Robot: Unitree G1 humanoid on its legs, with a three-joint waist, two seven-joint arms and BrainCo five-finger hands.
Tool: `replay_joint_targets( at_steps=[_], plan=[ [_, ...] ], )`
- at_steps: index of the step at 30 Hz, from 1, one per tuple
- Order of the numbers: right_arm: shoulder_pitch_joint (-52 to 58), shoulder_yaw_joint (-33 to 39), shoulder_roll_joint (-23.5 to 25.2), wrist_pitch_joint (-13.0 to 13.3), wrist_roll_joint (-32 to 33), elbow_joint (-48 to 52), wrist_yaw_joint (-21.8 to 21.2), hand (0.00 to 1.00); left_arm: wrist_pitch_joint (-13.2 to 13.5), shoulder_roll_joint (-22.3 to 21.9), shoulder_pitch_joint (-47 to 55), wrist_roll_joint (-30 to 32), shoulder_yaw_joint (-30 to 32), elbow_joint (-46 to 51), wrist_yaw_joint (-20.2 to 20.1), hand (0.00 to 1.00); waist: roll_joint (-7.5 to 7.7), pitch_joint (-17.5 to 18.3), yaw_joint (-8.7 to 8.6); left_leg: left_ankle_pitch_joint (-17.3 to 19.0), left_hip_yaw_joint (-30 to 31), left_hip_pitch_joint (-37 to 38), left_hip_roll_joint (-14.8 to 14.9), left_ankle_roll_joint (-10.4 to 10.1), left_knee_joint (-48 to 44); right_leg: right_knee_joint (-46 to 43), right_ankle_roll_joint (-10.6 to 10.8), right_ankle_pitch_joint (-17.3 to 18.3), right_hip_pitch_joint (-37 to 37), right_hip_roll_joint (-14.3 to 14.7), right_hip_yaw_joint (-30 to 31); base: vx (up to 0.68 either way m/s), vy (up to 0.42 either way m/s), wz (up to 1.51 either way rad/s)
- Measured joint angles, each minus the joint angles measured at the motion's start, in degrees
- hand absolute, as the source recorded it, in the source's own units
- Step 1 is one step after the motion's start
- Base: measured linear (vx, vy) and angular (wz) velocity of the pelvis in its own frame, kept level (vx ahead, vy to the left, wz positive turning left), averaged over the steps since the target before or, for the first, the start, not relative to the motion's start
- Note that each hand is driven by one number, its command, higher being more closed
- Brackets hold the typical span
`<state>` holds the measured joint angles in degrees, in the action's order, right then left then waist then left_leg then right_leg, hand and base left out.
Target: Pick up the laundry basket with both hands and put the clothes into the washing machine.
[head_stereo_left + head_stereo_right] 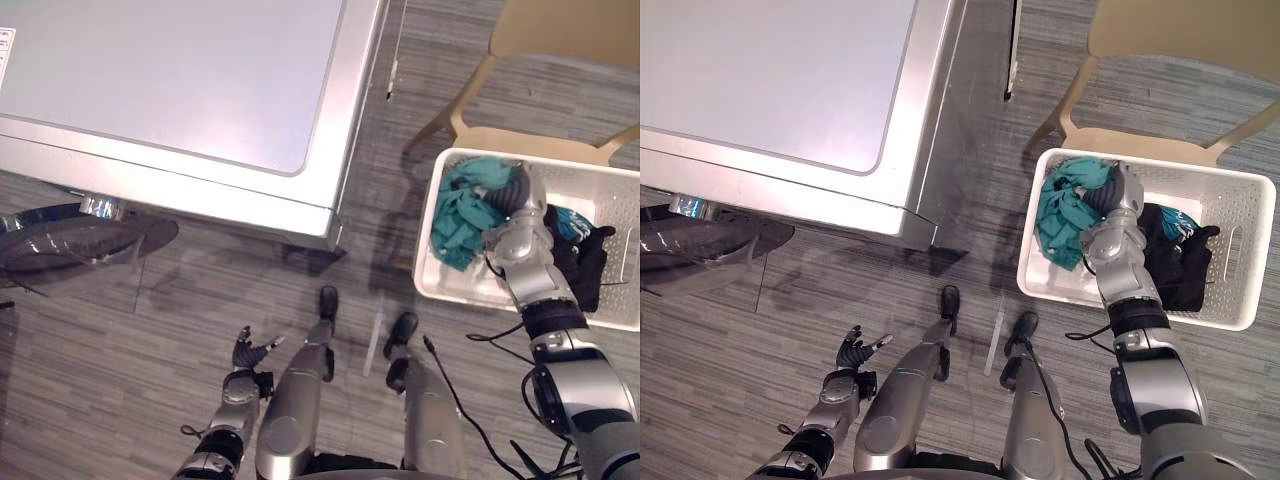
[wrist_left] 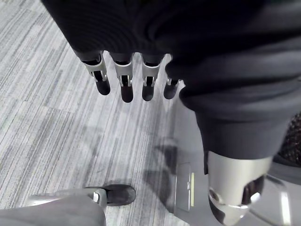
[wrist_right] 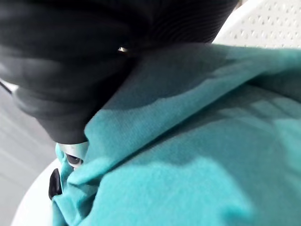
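Observation:
A white laundry basket [image 1: 425,250] stands on a chair at my right. It holds a teal garment [image 1: 460,225] and black clothes [image 1: 585,255]. My right hand [image 1: 520,205] reaches down into the basket and grips the teal garment [image 3: 197,155]. The silver washing machine [image 1: 180,90] stands at the upper left, its round glass door [image 1: 70,240] swung open at the far left. My left hand [image 1: 250,352] hangs low over the floor, open and holding nothing, its fingers [image 2: 122,80] straight.
A beige wooden chair [image 1: 560,40] stands under the basket. Grey striped carpet lies between the washer and the basket.

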<state>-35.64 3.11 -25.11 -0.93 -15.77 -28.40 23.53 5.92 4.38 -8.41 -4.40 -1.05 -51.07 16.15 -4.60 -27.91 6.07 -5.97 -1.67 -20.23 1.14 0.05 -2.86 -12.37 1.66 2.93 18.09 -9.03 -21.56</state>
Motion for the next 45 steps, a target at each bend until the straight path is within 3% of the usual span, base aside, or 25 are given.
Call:
replay_joint_targets(
  at_steps=[6, 9, 13, 16, 19, 20, 22, 23, 25, 26, 27, 28, 30, 31, 33, 35, 37, 39, 45],
  plan=[
    [15.0, 3.7, 13.3, 5.0, 12.6, 21.8, -0.3, 1.00, -1.2, 0.0, 2.6, 0.0, 1.3, 2.1, -1.3, 0.00, 0.55, 0.3, -1.32, 0.3, -0.5, 6.5, 0.0, -0.1, 1.9, 0.8, 0.6, 0.8, -5.8, 0.1, 0.2, 0.03, -0.003, -0.01],
    [21.7, 2.3, 19.4, 6.9, 15.2, 28.5, -2.5, 1.00, -1.8, 0.4, 6.6, 0.1, 3.7, 2.2, -1.9, 0.00, 2.85, 2.9, -1.88, 0.5, -2.5, 9.2, 0.2, -0.4, 4.2, 2.1, 1.0, 1.0, -7.0, 0.6, 2.0, 0.06, -0.012, -0.28],
    [28.5, 0.0, 23.2, 9.0, 18.6, 34.8, -6.2, 1.00, -2.3, 1.3, 9.6, -0.1, 5.8, 2.3, -2.4, 0.00, 5.56, 5.9, -2.05, 1.5, -4.1, 12.3, 0.3, -0.5, 4.6, 2.2, 1.3, 1.3, -9.1, 0.8, 3.8, 0.10, -0.012, -0.22],
    [30.9, -1.0, 23.7, 11.5, 22.0, 38.5, -8.3, 1.00, -2.3, 1.4, 9.5, 0.0, 5.9, 3.2, -2.6, 0.00, 5.80, 6.2, -2.92, 4.0, -1.5, 11.2, -0.2, -0.1, -0.7, -4.9, 2.6, 4.2, -8.7, 0.2, 7.8, 0.06, -0.003, 0.51],
    [31.3, -1.7, 24.1, 12.6, 24.2, 39.4, -10.1, 1.00, -2.0, 1.6, 9.5, 0.0, 7.0, 4.8, -2.6, 0.00, 5.84, 6.3, -3.66, 5.0, 4.8, 9.8, -1.2, -0.2, -5.4, -19.9, 3.2, 10.7, -7.9, -0.3, 16.1, 0.01, -0.108, 1.29],
    [31.3, -3.0, 24.1, 12.9, 24.3, 39.5, -10.6, 1.00, -2.0, 1.5, 10.2, 0.0, 7.8, 6.0, -2.5, 0.00, 6.17, 7.2, -3.19, 5.6, 6.7, 8.3, -1.9, -0.9, -7.6, -22.8, 3.7, 11.7, -8.3, 0.1, 19.0, -0.05, -0.233, 1.05],
    [29.5, -5.9, 23.8, 13.4, 24.2, 39.6, -11.7, 1.00, -1.5, 1.0, 11.6, -0.3, 8.6, 8.7, -2.3, 0.00, 6.18, 8.4, -1.55, 5.7, 9.1, 4.6, -2.3, -1.8, -10.8, -18.6, 3.1, 15.5, -10.3, 2.1, 21.6, -0.09, -0.253, 0.80],
    [28.1, -7.4, 23.5, 13.4, 24.3, 39.6, -12.6, 1.00, -1.2, 0.1, 12.5, -0.7, 8.6, 10.2, -2.3, 0.00, 5.32, 9.0, -0.98, 5.0, 10.5, 2.7, -2.0, -2.9, -11.1, -14.6, 2.1, 16.9, -11.4, 3.0, 20.3, -0.17, -0.240, 0.61],
    [26.8, -8.2, 22.0, 13.6, 24.6, 39.4, -13.7, 1.00, -1.0, -2.9, 12.9, -2.3, 8.4, 11.8, -2.3, 0.00, 1.83, 9.6, -0.61, 2.2, 14.3, 0.4, -0.1, -4.7, -9.8, -10.7, 0.0, 16.5, -12.0, 5.9, 16.3, -0.21, -0.219, 0.76],
    [26.8, -8.1, 21.0, 13.6, 24.8, 38.6, -13.8, 1.00, -0.9, -4.4, 13.9, -2.9, 7.8, 13.6, -2.3, 0.00, 0.74, 9.9, -0.70, -1.5, 14.9, 0.9, 0.9, -5.0, -6.4, -10.6, -0.8, 16.1, -12.0, 7.0, 14.4, -0.19, -0.172, 0.81],
    [26.8, -7.8, 20.4, 13.6, 24.9, 38.1, -13.8, 1.00, -0.9, -5.1, 14.4, -3.0, 7.1, 14.8, -2.4, 0.00, 0.63, 9.9, -0.73, -5.1, 13.7, 1.5, 1.2, -4.7, -3.6, -10.3, -1.3, 15.8, -12.0, 7.0, 13.2, -0.33, -0.232, 1.06],
    [26.7, -7.3, 19.4, 13.6, 25.0, 37.0, -13.9, 1.00, -0.6, -6.3, 15.6, -3.5, 5.1, 17.8, -2.6, 0.00, 0.20, 10.2, -0.81, -13.6, 9.0, 3.4, 1.9, -3.9, 4.1, -8.8, -3.2, 14.3, -12.1, 6.7, 9.9, -0.36, -0.197, 1.07],
    [26.4, -6.0, 19.0, 13.4, 25.4, 36.2, -14.6, 1.00, -0.5, -6.0, 16.2, -3.4, 3.2, 20.9, -3.7, 0.00, 0.11, 10.4, -1.54, -8.4, 1.1, 2.8, 1.7, -1.9, -0.6, -7.1, -4.8, 12.7, -12.2, 5.8, 5.5, -0.28, -0.150, 1.14],
    [26.4, -5.9, 18.7, 13.4, 25.9, 36.2, -15.3, 1.00, -0.3, -5.5, 16.5, -3.3, 2.4, 23.7, -4.3, 0.00, 0.69, 10.5, -2.43, -3.7, -2.6, 2.7, 0.4, -0.1, -6.8, -6.1, -5.2, 11.3, -11.9, 4.0, 3.1, -0.21, -0.132, 1.09],
    [26.4, -6.5, 17.5, 13.4, 26.0, 36.2, -16.5, 1.00, 0.1, -5.3, 16.9, -3.1, 2.1, 28.1, -4.9, 0.00, 0.52, 10.7, -2.31, 1.4, -5.1, 4.7, 0.7, -1.1, -12.4, -4.1, -5.1, 9.3, -12.0, 2.3, 1.3, -0.22, -0.089, 0.86],
    [26.5, -8.1, 15.9, 13.3, 25.9, 36.2, -19.0, 1.00, 2.3, -4.7, 18.3, -1.6, 0.3, 35.5, -5.1, 0.00, -0.89, 11.8, -2.43, 7.6, -4.8, 9.7, 2.8, -2.7, -15.4, -1.1, -4.9, 6.8, -12.9, 1.6, -2.0, -0.17, 0.030, 0.76],
    [26.6, -8.2, 15.2, 13.3, 25.9, 36.2, -20.6, 1.00, 3.5, -4.1, 18.0, -1.1, -1.9, 38.2, -6.0, 0.00, -1.86, 12.9, -2.68, 8.4, -4.5, 13.5, 3.9, -3.9, -11.5, -0.2, -4.1, 5.9, -12.9, 1.4, -4.4, -0.11, 0.092, 0.90],
    [26.5, -8.2, 14.3, 13.3, 25.8, 35.7, -21.7, 1.00, 4.1, -3.8, 16.4, 0.3, -5.3, 41.7, -6.8, 0.00, -3.69, 14.3, -3.57, 7.3, -2.1, 17.7, 4.3, -4.8, -1.0, -0.1, -2.6, 5.0, -12.8, 1.4, -8.8, -0.11, 0.184, 1.10],
    [26.5, -14.8, 15.0, 11.2, 24.8, 28.9, -26.4, 1.00, 4.8, 1.7, 14.5, 0.2, -8.6, 44.9, -9.8, 0.00, -0.77, 16.8, -2.04, 7.2, 0.2, 19.9, 2.2, -4.0, 1.8, 0.8, -0.6, 2.7, -15.4, -0.1, -10.1, -0.07, 0.132, 0.32]
  ],
)
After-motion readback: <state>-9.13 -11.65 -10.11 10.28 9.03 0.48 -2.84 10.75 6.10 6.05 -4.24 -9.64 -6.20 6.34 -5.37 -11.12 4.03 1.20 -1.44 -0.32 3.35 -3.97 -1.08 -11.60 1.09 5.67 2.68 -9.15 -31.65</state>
